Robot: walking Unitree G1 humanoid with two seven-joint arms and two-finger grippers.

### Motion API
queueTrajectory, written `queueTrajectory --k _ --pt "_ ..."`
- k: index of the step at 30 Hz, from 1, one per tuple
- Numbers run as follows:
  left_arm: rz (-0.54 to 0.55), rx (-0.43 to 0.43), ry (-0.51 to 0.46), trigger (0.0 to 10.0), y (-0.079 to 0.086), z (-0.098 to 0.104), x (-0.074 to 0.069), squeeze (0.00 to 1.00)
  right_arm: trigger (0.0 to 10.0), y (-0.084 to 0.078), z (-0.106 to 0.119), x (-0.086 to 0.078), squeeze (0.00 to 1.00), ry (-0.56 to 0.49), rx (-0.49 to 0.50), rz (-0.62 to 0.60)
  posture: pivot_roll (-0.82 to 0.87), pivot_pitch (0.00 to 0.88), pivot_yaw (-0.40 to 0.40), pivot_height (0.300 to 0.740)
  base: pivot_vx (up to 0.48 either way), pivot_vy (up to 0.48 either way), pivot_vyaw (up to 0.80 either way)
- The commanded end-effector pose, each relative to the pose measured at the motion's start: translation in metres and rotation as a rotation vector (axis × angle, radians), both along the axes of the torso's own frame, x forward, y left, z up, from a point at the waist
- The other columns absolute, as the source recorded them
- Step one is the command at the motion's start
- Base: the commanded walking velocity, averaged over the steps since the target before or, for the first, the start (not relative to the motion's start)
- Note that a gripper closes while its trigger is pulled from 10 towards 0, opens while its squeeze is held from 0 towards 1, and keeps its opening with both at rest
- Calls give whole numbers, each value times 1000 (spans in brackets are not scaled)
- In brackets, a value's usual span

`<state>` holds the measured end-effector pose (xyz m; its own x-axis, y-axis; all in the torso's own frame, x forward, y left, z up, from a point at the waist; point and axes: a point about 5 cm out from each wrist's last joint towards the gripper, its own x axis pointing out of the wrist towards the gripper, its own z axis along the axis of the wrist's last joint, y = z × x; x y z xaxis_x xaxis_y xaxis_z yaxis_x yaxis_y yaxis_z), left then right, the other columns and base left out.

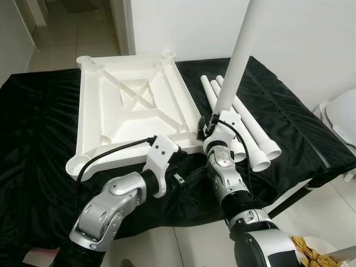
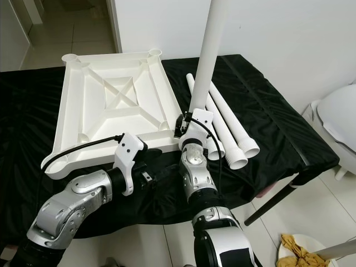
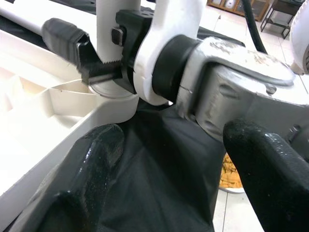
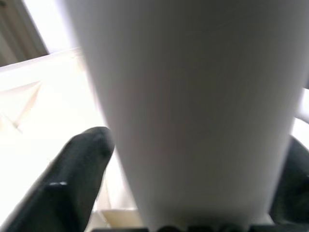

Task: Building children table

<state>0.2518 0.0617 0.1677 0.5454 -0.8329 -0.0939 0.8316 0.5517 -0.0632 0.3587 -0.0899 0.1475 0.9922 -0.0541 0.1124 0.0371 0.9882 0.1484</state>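
Right hand (image 1: 212,123) open around upright table leg (image 1: 236,55), tabletop (image 1: 133,103) corner socket

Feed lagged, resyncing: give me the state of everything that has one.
White plastic tabletop: upside down on the black cloth.
White plastic table leg: upright, foot at the tabletop's near-right corner socket.
Three spare white legs: lying flat beside the tabletop.
Right gripper: jaws open around the upright leg.
Left gripper: jaws open, holding nothing.

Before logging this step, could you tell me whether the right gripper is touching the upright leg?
Not gripping it: the left wrist view shows the right gripper with fingers open around the leg.
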Motion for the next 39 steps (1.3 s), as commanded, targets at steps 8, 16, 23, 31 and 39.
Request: queueTrajectory --k 8,16,23,31,39 --pt "-8 2 6 10000 0 -1 -2 0 10000 -22 -6 -6 0 -31 -3 116 -26 29 -25 740 0 0 0" --pt "-2 2 5 10000 1 0 -1 0 10000 -44 -2 -5 0 -50 -122 424 -32 40 -13 740 0 0 0" --pt "0 3 -2 10000 3 2 2 0 10000 -56 -3 -3 0 -22 -224 609 -31 39 -3 740 0 0 0" --pt "0 7 -5 10000 4 4 3 0 10000 -63 2 6 0 -8 -247 677 -27 41 7 740 0 0 0" --pt "3 10 -6 10000 5 5 3 0 0 -61 7 14 0 13 -257 710 -12 43 3 740 0 0 0"
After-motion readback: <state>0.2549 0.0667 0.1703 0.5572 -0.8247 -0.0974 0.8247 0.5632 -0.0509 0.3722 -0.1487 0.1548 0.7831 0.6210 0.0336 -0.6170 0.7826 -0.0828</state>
